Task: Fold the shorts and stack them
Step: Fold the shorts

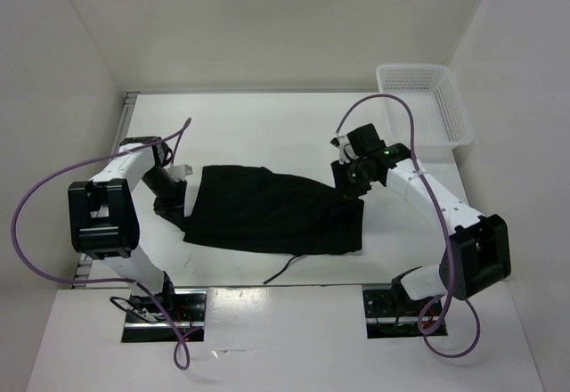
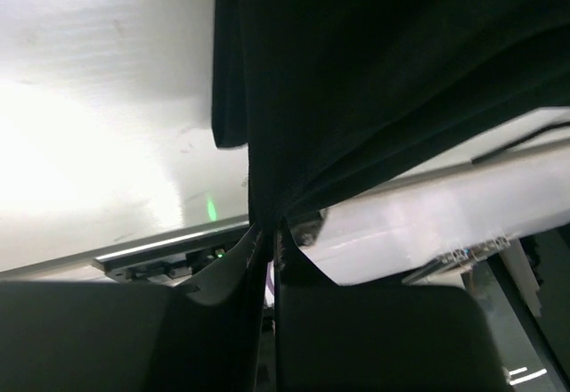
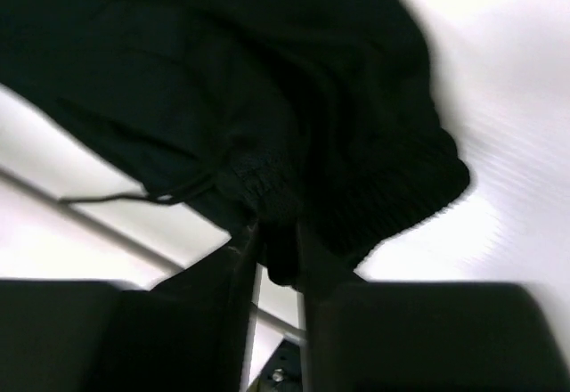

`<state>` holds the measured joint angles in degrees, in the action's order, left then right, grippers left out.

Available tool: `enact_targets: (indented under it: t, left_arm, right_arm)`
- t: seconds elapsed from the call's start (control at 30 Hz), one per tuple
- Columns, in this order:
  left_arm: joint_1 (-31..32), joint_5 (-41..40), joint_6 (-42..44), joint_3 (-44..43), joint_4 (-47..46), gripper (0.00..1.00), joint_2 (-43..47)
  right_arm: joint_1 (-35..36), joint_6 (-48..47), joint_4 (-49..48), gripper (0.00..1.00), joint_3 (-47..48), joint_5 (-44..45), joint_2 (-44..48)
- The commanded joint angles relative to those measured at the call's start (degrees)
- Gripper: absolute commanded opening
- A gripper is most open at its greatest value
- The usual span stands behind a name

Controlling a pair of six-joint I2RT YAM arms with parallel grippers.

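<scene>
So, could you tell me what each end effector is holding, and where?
Only the left one holds the shorts: the left end effector pinches a fabric edge at one end, the right end effector is open around the gathered waistband near the drawstring.

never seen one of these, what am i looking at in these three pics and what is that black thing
Two robot arms are bolted at the near edge of a white table. The wide picture comes from a camera above and behind them; the other two come from cameras on each wrist. The black thing is a pair of shorts, stretched between the arms. The left gripper pinches one end and the right gripper is open around the gathered waistband, where a thin drawstring trails. A white mesh basket sits at the far right corner.
</scene>
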<state>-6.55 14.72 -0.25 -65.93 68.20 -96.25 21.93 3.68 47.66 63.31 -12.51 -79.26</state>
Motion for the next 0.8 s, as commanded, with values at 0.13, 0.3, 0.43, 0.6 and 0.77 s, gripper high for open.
enact_targets:
  t: [0.13,0.3,0.43,0.6,0.77]
  left_arm:
    - [0.04,-5.23,0.25,1.77,-1.32,0.16,-2.98]
    - [0.04,-7.34,0.25,2.3,-1.85,0.23,-4.03]
    - [0.04,-7.34,0.25,0.02,0.26,0.31,-5.17]
    - [0.04,-5.85,0.25,-12.71,0.01,0.38,-6.67]
    - [4.69,-1.73,0.25,-23.97,-5.53,0.4,-15.01]
  right_arm:
    - [5.58,-4.03,1.82,0.59,1.73,-5.77,0.15]
    - [6.1,-3.95,1.82,0.68,1.73,-5.95,6.74]
    - [6.1,-0.79,0.59,0.6,1.73,1.33,7.73]
    - [6.1,8.76,-3.27,0.0,6.2,11.79,-7.55]
    - [6.1,14.24,-11.44,0.0,5.87,16.37,-14.42]
